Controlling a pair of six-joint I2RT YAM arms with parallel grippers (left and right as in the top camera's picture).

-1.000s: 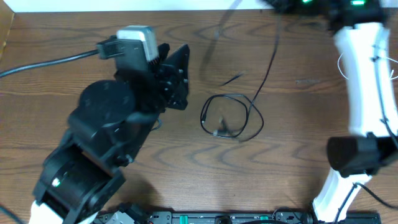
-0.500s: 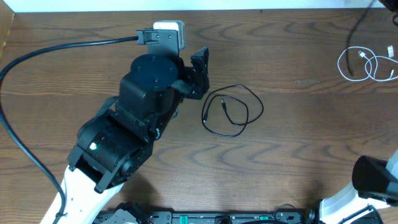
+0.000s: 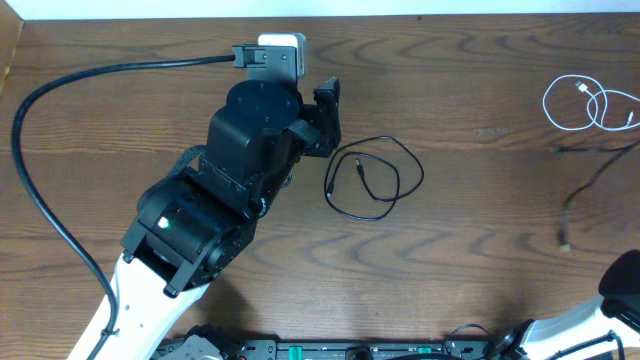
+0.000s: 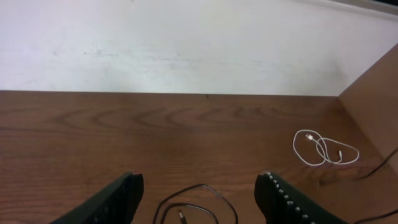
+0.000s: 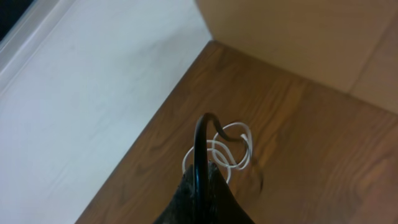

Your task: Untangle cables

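1. Black cable (image 3: pixel 374 181) lies in a loose, self-crossing loop in the middle of the desk (image 3: pixel 480 270). White cable (image 3: pixel 590 104) sits coiled near the far right edge, well apart.
2. They look separated; straightening the black loop likely remains.
3. Left jaws stand apart just beside that loop and would need lowering onto one strand.
4. Right jaws: shut.

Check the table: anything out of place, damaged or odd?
Nothing damaged or spilled. Black cable lies looped mid-table by the open left gripper; white cable sits coiled apart near the right edge. Only oddity: a black cord arches across the right wrist view, partly blocking it.
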